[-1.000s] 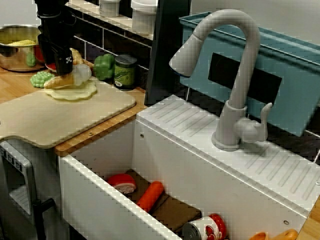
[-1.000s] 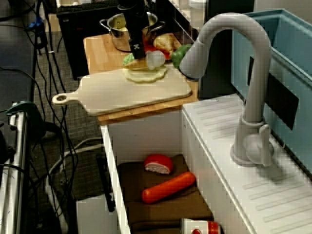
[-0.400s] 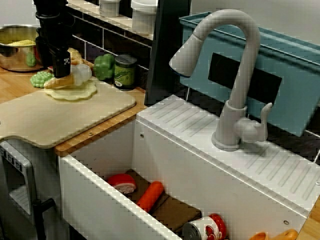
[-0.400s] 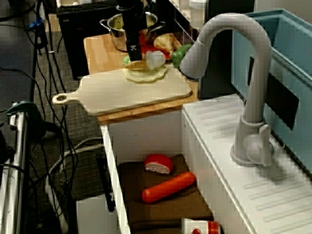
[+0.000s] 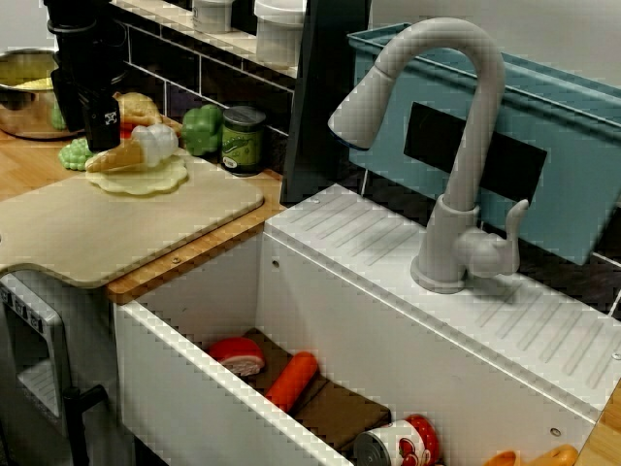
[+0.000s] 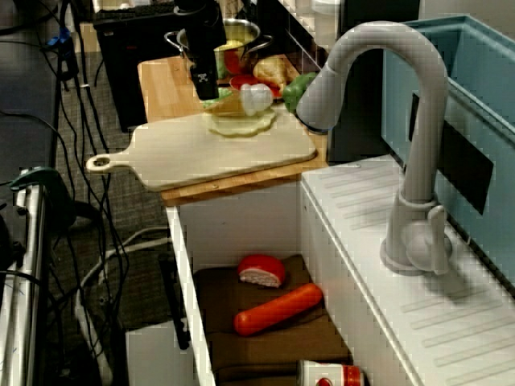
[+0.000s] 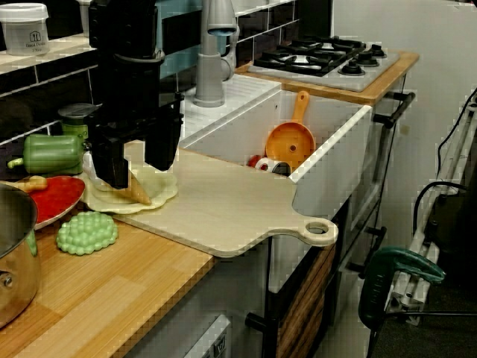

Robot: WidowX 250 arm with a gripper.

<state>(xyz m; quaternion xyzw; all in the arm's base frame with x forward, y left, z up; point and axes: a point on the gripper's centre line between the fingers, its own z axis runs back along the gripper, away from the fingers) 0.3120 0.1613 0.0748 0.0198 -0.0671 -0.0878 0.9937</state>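
Sliding away from the scoop end since a second ago, the gripper [image 7: 139, 173] is now hanging over the pointed end of the ice cream cone [image 5: 126, 153], nearer the steel pot [image 5: 21, 105] than it was. In the view from the pot end its two black fingers are standing well apart, with the pale surface behind showing through the gap, and they are gripping nothing. Whether a fingertip is brushing the cone cannot be told from any view.

The cone is lying on its side on a floppy pale yellow disc [image 5: 147, 179], its white scoop pointing toward the green pepper [image 5: 202, 128] and its tip pointing toward the counter's front edge. It has not shifted since the earlier pictures. The disc is resting on the far corner of the cutting board [image 5: 116, 223], which is sitting on the wooden counter [image 5: 24, 170] with its handle reaching toward the front edge.

A bumpy green piece [image 5: 76, 152] is lying on the counter just beside the disc, near the gripper. A red plate [image 7: 52, 198] is sitting between that piece and the pepper, and a green-labelled can [image 5: 242, 139] is standing just beyond the pepper, by the wall. In the view across the sink, the faucet [image 5: 456, 146] is arching over the white sink [image 5: 194, 291], where a red wedge [image 5: 238, 356] and an orange stick [image 5: 291, 381] are lying side by side.
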